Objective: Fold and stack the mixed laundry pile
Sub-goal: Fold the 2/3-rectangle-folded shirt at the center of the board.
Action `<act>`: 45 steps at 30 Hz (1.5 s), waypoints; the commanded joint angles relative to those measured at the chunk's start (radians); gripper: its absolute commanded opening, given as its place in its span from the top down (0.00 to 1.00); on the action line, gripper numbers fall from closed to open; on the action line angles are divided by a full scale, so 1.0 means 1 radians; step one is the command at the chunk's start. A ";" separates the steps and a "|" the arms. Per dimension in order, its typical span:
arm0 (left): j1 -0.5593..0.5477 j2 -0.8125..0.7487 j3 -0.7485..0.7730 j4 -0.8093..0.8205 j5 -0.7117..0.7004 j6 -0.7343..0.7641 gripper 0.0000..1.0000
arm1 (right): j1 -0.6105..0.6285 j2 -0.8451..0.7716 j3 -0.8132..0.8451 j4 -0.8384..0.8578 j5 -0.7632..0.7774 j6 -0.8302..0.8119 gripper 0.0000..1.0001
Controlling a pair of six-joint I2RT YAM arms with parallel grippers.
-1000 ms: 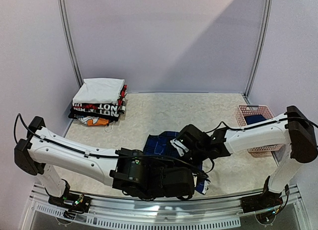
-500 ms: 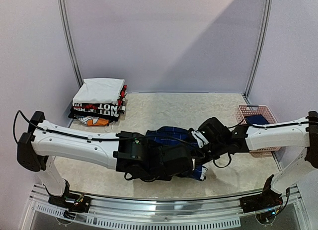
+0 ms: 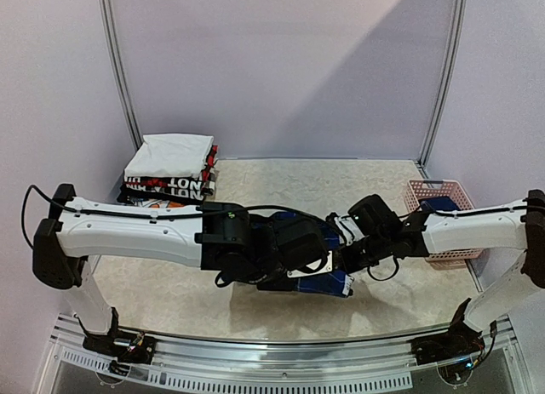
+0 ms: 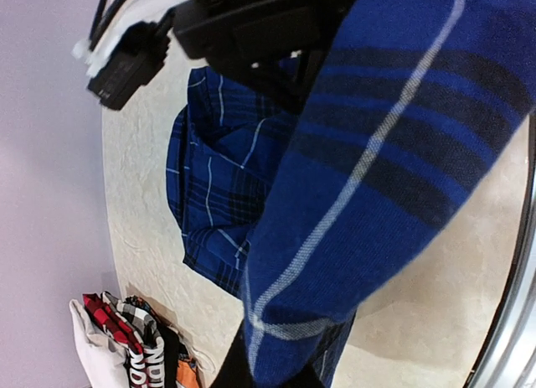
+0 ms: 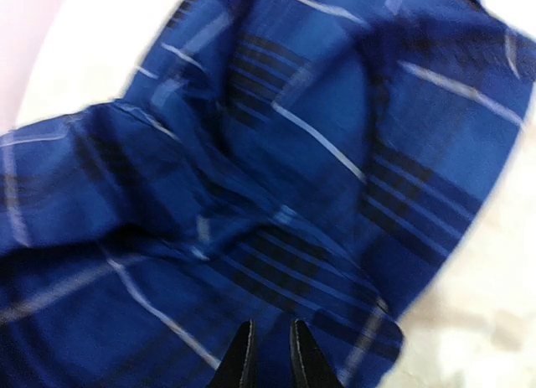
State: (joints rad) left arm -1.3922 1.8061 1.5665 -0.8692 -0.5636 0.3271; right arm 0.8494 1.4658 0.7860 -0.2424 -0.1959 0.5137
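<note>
One plaid shirt [image 3: 339, 283] bunched mid-table, long axis nine-to-three. Left gripper [image 3: 317, 265] clamped on its nine o'clock end; right gripper [image 5: 272, 354] at three o'clock, fingers almost together over cloth, hold unconfirmed. Equally near.

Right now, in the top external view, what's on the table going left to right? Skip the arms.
folded garment stack → plaid shirt → pink basket
</note>
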 commanded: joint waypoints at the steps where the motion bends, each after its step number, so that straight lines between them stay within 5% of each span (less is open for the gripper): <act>1: -0.007 -0.044 0.017 -0.018 0.018 -0.025 1.00 | -0.005 0.034 0.073 0.040 -0.113 -0.049 0.86; 10: -0.052 -0.066 0.056 -0.089 -0.023 -0.052 1.00 | 0.008 0.167 0.060 0.060 -0.200 -0.052 0.92; 17: -0.036 -0.052 0.115 -0.129 -0.043 -0.033 1.00 | 0.047 0.056 -0.043 0.072 -0.181 -0.011 0.93; 34: 0.152 0.080 0.206 -0.036 0.144 0.084 1.00 | 0.084 0.038 -0.128 0.131 -0.238 0.033 0.94; 45: 0.253 0.241 0.315 -0.010 0.255 0.139 1.00 | 0.085 -0.147 -0.195 0.026 -0.139 0.073 0.94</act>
State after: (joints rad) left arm -1.1805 2.0064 1.8404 -0.9112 -0.3630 0.4320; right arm 0.9253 1.3865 0.6201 -0.1692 -0.3763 0.5655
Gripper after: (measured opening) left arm 0.073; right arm 0.062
